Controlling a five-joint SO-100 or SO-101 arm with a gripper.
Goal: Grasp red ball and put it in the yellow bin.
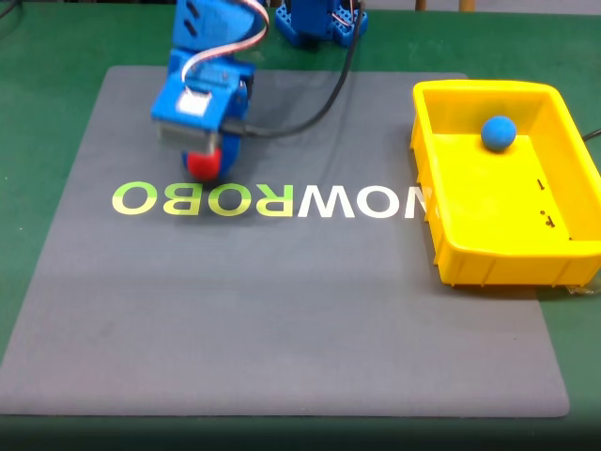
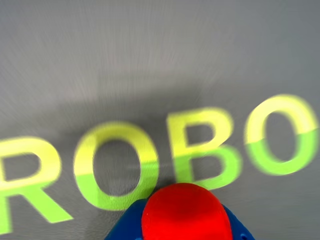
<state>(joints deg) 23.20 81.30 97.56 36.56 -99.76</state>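
The red ball sits between the blue jaws of my gripper at the mat's back left, just behind the green "ROBO" lettering. The wrist view shows the red ball at the bottom centre, with blue fingers hugging both its sides; the gripper is shut on it. I cannot tell whether the ball touches the mat. The yellow bin stands at the right edge of the mat, well away from the gripper.
A blue ball lies inside the bin near its back wall. The grey mat with "NOWROBO" lettering covers the green table. The arm's blue base stands at the back, and a black cable trails from it to the gripper.
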